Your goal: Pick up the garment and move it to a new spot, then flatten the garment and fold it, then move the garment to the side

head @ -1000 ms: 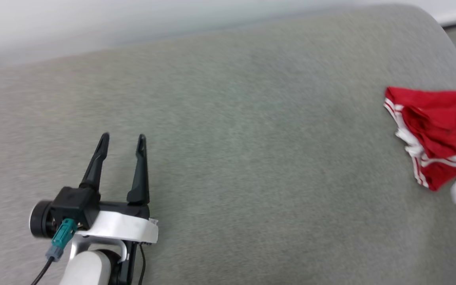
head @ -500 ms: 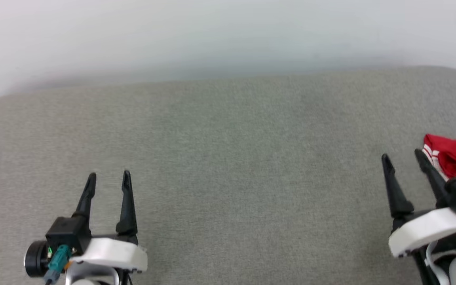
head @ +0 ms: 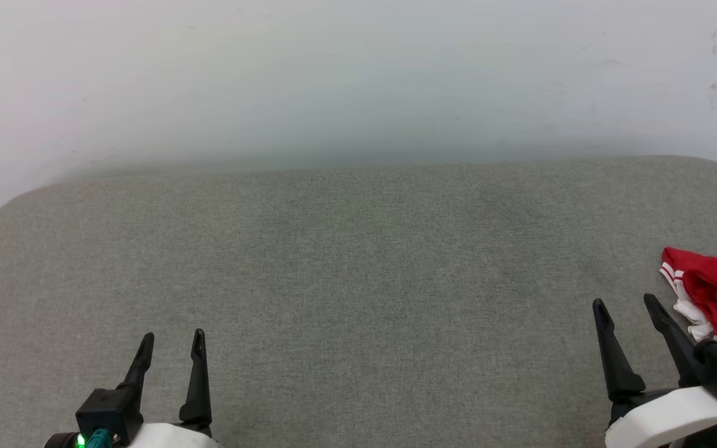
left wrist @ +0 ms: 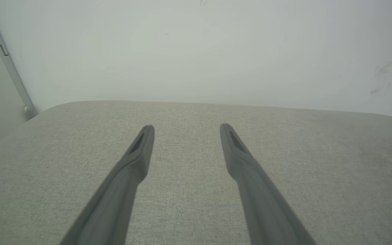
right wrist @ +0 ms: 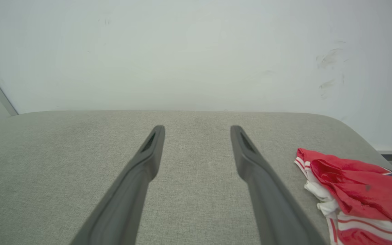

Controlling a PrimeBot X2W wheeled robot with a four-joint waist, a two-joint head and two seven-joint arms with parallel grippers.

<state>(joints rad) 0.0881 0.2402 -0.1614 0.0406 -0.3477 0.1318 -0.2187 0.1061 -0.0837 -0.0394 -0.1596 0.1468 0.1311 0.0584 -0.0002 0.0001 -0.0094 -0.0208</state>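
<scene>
Brightness: high, even and diffuse; direction of the source cannot be told.
Wall [head: 358, 74]: pale, close to washed out, shading darker toward the far edge of the grey cushion [head: 358, 261].
Shadows: soft and faint.
Focus: head view sharp; jaws blurred toward the bottom edge of both wrist views.
Distortion: wrist views bow the cushion's far edge.

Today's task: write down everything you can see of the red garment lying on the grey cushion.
The garment is soft red cloth with white parts and red-and-white stripe trim; a bit of dark print shows at one edge. It lies crumpled and bunched, not flat, near the right end of the grey cushion, partly cut off by the picture's edge. It rests on the cushion; the open right gripper stands just to its left, apart from it.
</scene>
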